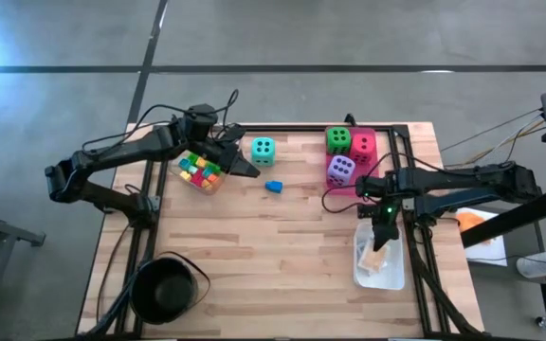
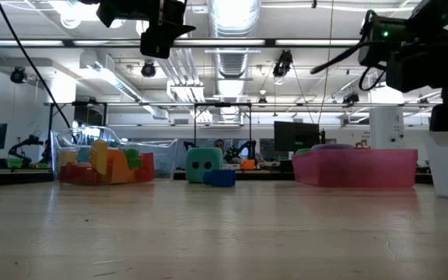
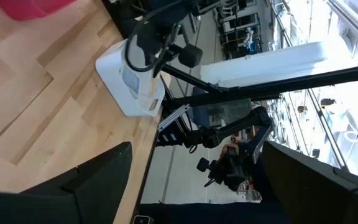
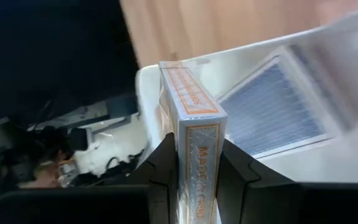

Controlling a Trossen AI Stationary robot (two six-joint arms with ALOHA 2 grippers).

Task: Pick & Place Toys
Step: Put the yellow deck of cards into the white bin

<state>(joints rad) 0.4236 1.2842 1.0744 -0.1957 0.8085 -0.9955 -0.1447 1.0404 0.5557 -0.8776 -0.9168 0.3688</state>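
A: The right hand (image 4: 197, 163) pinches a card box (image 4: 191, 134) above the white tray (image 1: 380, 270), lower right of the high view.

B: The left hand (image 1: 240, 161), fingers wide, hovers upper left (holding nothing). Released tilted, the box could catch the rim.

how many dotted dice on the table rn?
4. The teal die sits alone on the wood beside the clear tray. The green die, pink-red die and purple die are in the pink tray. None looks hidden.
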